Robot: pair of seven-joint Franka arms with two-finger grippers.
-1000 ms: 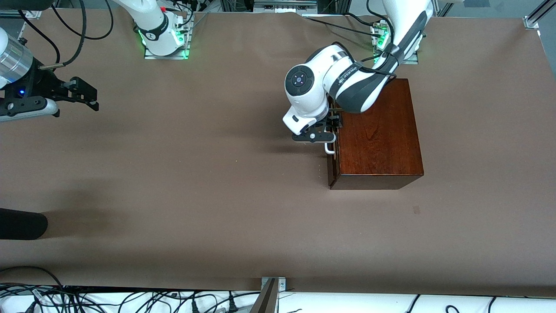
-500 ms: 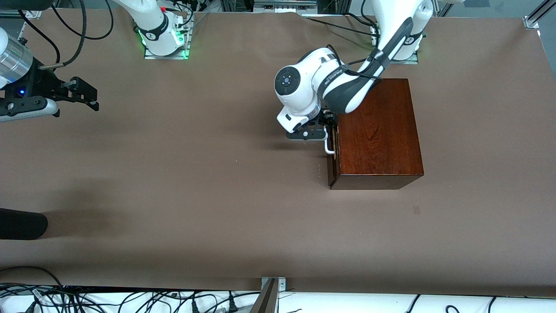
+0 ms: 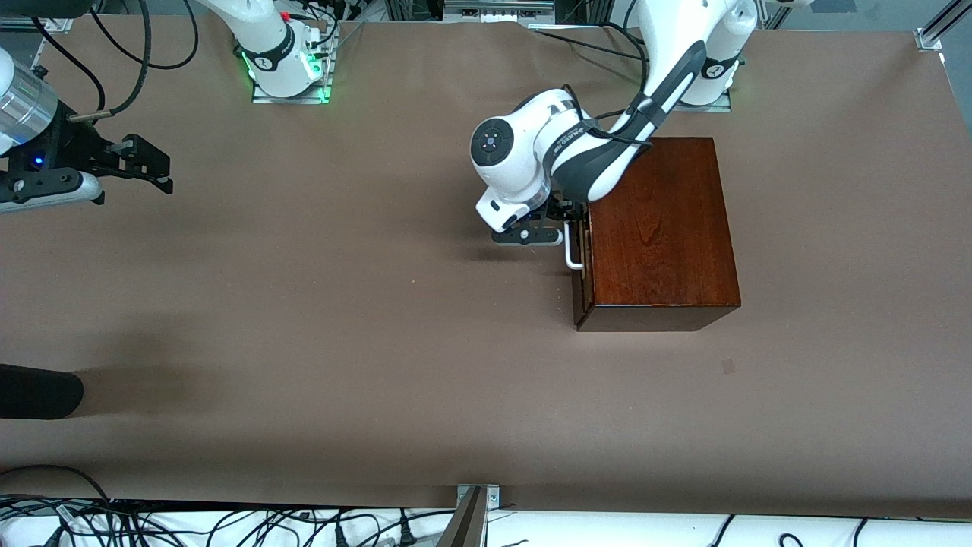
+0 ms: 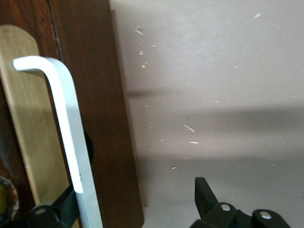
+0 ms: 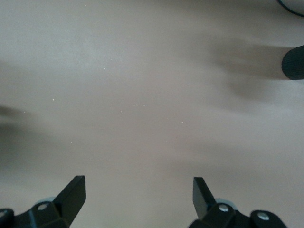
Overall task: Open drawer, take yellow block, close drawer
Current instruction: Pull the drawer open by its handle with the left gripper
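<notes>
**Ana:** Since a second ago the left arm's elbow has swung toward the right arm's end of the surface, and the white handle [image 3: 575, 251] has crept out with it.

**Ben:** So the drawer [image 3: 580, 282] is cracked open?

**Ana:** Barely. Its dark front stands just off the mahogany box [image 3: 661, 228], and the left wrist view shows a strip of pale tray wood next to that front. The box sits toward the left arm's end of the surface, about midway between the near edge and the edge where the bases stand.

**Ben:** And the left tool [image 4: 135, 192]?

**Ana:** Spread wide, pinching nothing. One finger [image 4: 64, 206] is tucked in against the handle bar, and the other stands clear over bare surface. I judge it is hooking, not gripping.

**Ben:** Yellow block?

**Ana:** Not plainly in view. It is presumably inside the drawer, which is the part not yet exposed.

**Ben:** Right tool [image 3: 152, 163]?

**Ana:** Waiting, fingers apart and empty, over the edge at the right arm's end and up toward that arm's base.

**Ben:** Step in hand, then?

**Ana:** Opening, only just begun. The next move calls for a straight pull along the drawer's slide, toward the right arm's end, far enough to bare the tray. If the hooked finger drifts sideways it could slip off the bar.
</notes>
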